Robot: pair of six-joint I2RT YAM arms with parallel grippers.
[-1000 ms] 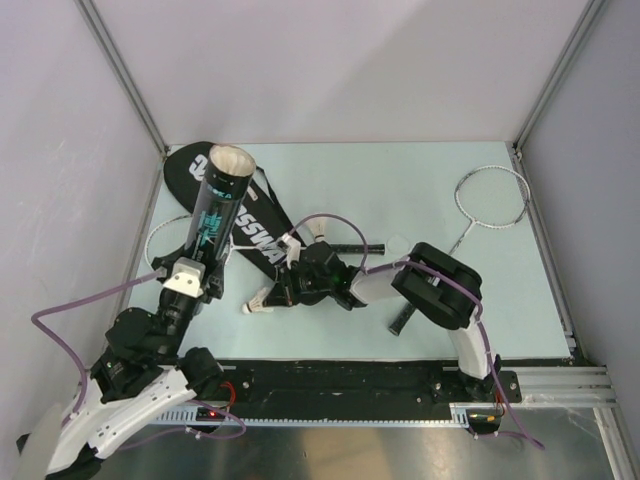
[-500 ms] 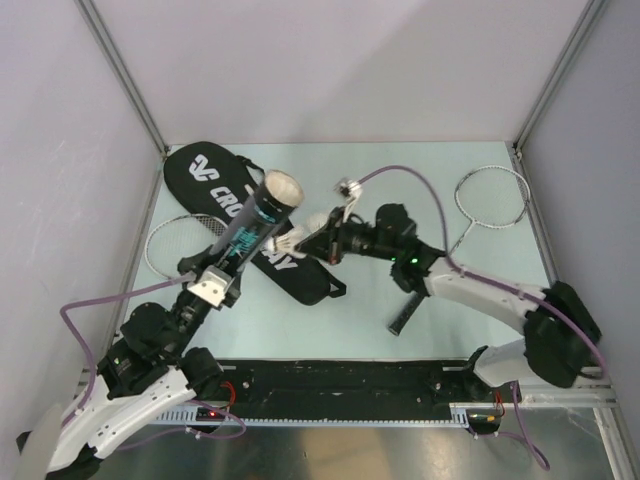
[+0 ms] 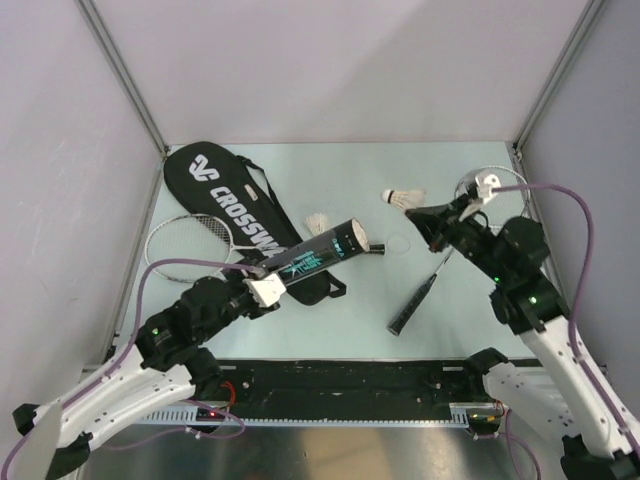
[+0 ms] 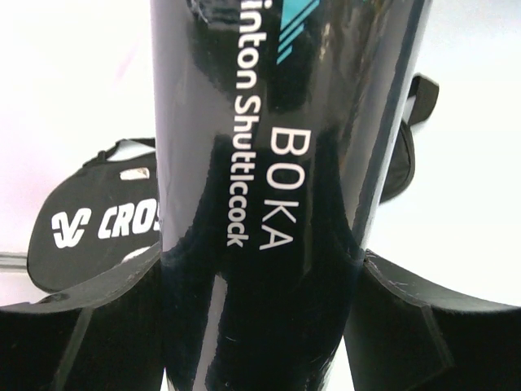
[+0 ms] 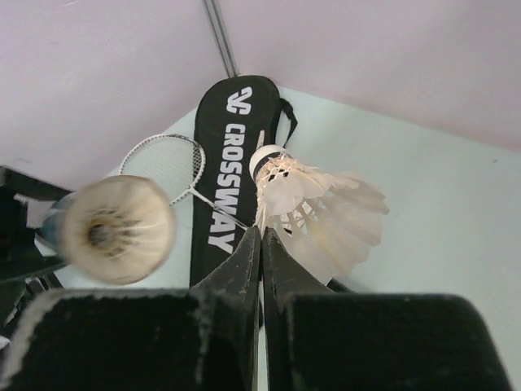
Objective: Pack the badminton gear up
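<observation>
bag (image 3: pixel 225 190): far left of the table (image 3: pixel 350 170), slanting from the back-left corner toward the centre.
left racket (image 3: pixel 185 250): head just left of the bag, shaft across it.
tube (image 3: pixel 322 256): over the bag's near end, held in the left gripper (image 3: pixel 265 290).
first shuttlecock (image 3: pixel 318 221): just behind the tube.
second shuttlecock (image 3: pixel 405 197): pinched in the right gripper (image 3: pixel 418 212), right of centre.
right racket (image 3: pixel 412 305): head far right, handle toward the front centre.

The right gripper (image 5: pixel 261 232) is pressing its jaws flat together, pinching the feather edge of a white shuttlecock (image 5: pixel 313 212). The shuttlecock's cork tip, with its dark band, is pointing up and to the left. Beyond it, the black bag (image 5: pixel 232 130) lettered CROSSWAY is lying on the pale bench (image 5: pixel 423 195), with a racket (image 5: pixel 163 167) head lying at the bag's left edge. At the lower left, the tube (image 5: pixel 114 230) is showing its round cream mouth, which is blurred.
</observation>
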